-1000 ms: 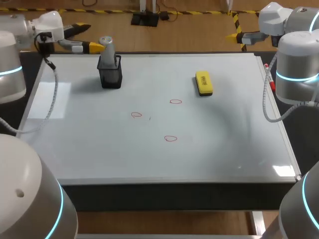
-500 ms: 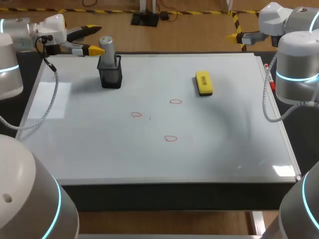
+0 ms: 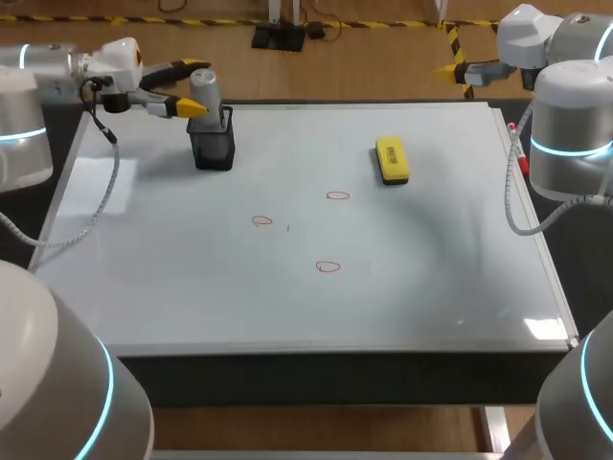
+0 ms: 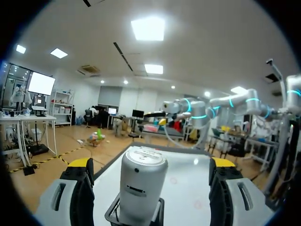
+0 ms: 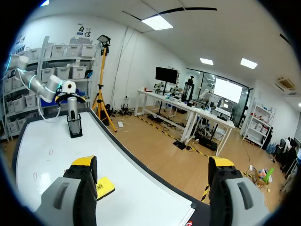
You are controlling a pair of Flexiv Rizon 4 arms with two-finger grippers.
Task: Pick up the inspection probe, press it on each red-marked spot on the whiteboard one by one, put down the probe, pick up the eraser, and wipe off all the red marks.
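Whiteboard worktop, task barely begun: the first pickup is not yet made.
Probe stands upright in its black holder, far left; left gripper has its fingers spread wide either side of its top, gripping nothing. Right gripper hangs open and empty near the far right edge. Three red marks unwiped, eraser lying near them.

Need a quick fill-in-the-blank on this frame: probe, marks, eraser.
The left gripper is ___, with one finger on either side of the probe, which stands in a holder.
The whiteboard bears ___ red marks.
The eraser lying on the whiteboard is ___ in colour.
Missing words: open; three; yellow.
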